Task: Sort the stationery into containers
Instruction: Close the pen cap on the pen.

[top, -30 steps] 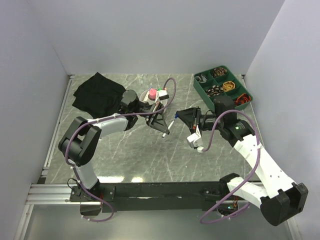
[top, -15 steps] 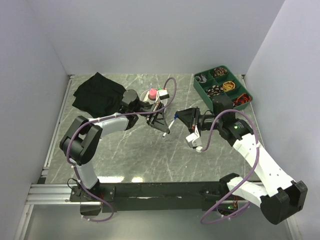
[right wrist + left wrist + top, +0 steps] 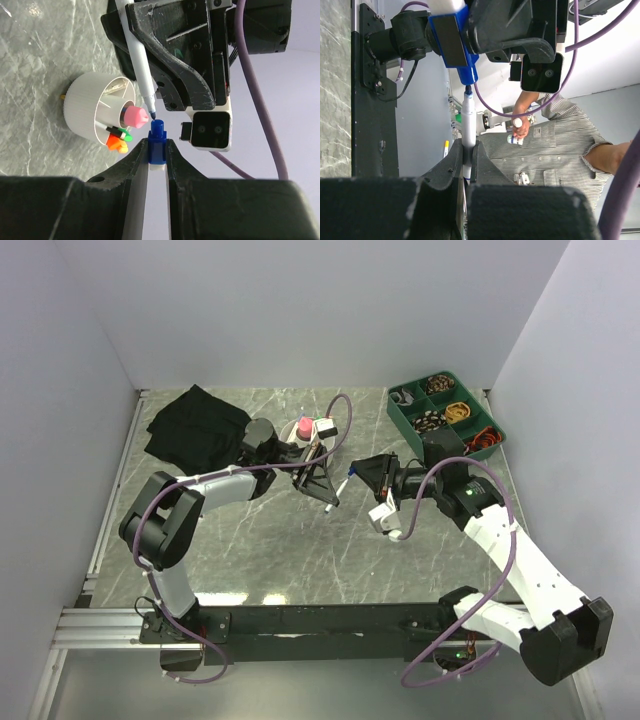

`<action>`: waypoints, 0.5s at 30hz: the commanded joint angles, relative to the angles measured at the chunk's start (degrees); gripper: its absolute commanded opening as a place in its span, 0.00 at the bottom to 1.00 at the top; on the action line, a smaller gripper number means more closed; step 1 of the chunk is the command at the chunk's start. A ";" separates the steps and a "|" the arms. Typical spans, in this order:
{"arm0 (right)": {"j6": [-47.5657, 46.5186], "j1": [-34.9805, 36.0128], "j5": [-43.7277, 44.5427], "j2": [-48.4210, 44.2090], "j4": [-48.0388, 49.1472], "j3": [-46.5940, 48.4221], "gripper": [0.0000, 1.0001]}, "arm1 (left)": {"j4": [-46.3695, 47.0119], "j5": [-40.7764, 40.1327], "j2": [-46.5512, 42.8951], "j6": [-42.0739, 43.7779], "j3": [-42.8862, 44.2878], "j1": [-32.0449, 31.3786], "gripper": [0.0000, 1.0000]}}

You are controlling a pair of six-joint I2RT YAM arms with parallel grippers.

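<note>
A: L pincer [image 3: 468,156], state?

B: Pinching a thin white pen [image 3: 468,117] by the barrel, tip aimed at the R pincer [image 3: 157,151]. The R pincer is clamped on a blue cap [image 3: 157,129], open end facing the tip.

A: Tip in the cap yet?

B: No. R wrist view: tip is just beside the cap mouth, slightly off to one side. Touching or not, can't tell. Needs lining up before the push, my read.

A: Containers?

B: White divided bowl [image 3: 87,107] is on the surface [image 3: 300,540] just beside the L pincer, on the side away from the arm bases. Standing in it: pink-capped bottle [image 3: 134,115], orange highlighter [image 3: 116,144], green highlighter [image 3: 125,135]. Black bag [image 3: 195,425] lies beyond the bowl, away from the R pincer. Contents not visible.

A: Progress est.?

B: Well along, I'd say. Bowl is part-filled. Pen + cap are the only items I see outside a container, both held off the surface betw. the arms. No other loose pieces spotted from above, tho tiny ones could hide under the arms. Left to do: cap the pen, drop it in.
</note>
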 commanded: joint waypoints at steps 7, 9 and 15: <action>0.33 0.38 -0.37 -0.46 1.12 2.33 0.00 | 2.97 11.74 -0.31 0.13 1.54 0.21 0.01; -0.37 0.46 -0.46 -0.55 0.34 2.50 0.00 | 3.24 11.74 -0.22 0.04 1.54 0.21 0.01; -1.95 0.73 -0.81 -0.81 -2.38 2.85 0.00 | 4.64 11.65 0.13 -0.92 1.45 0.21 0.01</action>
